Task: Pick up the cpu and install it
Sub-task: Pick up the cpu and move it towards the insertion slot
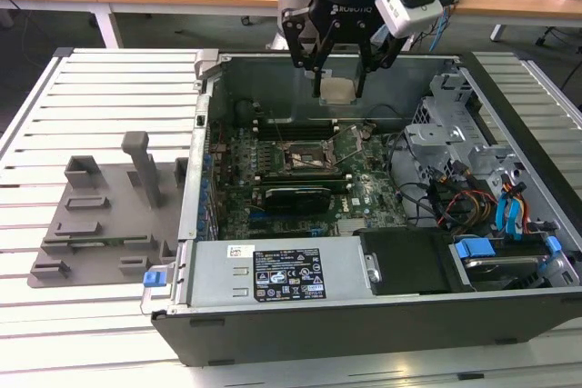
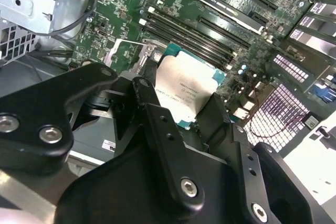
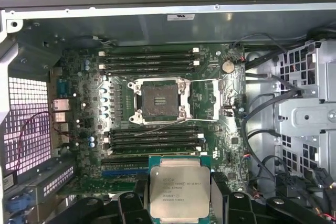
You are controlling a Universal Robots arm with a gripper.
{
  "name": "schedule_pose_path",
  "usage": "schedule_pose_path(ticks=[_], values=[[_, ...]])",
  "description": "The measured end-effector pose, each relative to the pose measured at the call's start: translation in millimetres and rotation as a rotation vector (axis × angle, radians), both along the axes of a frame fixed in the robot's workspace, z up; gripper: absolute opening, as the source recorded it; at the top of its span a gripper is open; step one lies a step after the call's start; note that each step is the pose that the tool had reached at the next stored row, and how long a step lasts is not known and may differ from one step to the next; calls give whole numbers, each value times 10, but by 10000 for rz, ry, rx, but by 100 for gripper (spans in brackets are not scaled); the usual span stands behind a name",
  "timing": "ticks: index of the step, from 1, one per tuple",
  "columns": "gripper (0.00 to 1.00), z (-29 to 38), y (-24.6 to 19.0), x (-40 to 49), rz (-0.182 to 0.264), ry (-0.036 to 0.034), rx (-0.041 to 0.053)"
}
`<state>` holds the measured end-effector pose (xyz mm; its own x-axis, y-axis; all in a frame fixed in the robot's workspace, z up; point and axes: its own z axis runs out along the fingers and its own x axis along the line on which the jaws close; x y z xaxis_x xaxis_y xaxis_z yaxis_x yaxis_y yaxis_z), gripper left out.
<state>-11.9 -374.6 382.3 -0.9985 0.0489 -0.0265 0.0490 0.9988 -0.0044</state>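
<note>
Gripper [image 1: 339,88] hangs at the upper middle of the exterior view, its two black fingers [image 2: 148,103] closed narrowly on opposite edges of the cpu [image 1: 337,91]. The chip is held flat, its silvery top plate facing up, clear of everything beneath it. In both wrist views the cpu [image 3: 179,187] sits squarely between the finger pads, with its green rim showing on the two free edges.

Below lies the open computer case [image 1: 364,333], and the green motherboard [image 1: 364,193] is exposed in its middle. The cpu socket [image 3: 160,100] has a bare dark centre inside a metal-edged frame; in the exterior view it is lower in the frame than the held chip. Banks of memory slots [image 3: 147,59] run close along two sides of the socket, leaving narrow margins there. A grey metal drive cage [image 1: 446,124] and loose cables crowd the exterior view's right, while the case wall closes off the exterior view's left. Room above the socket is open.

Outside the case, on the slatted table [image 1: 109,79], a grey fixture tray [image 1: 100,224] lies at the exterior view's left, well apart from the gripper.
</note>
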Motion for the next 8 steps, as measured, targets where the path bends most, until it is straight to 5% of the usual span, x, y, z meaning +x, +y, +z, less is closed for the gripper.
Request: schedule_pose_path(ticks=[8], values=[[55,-15,0,92,0,0,-1]])
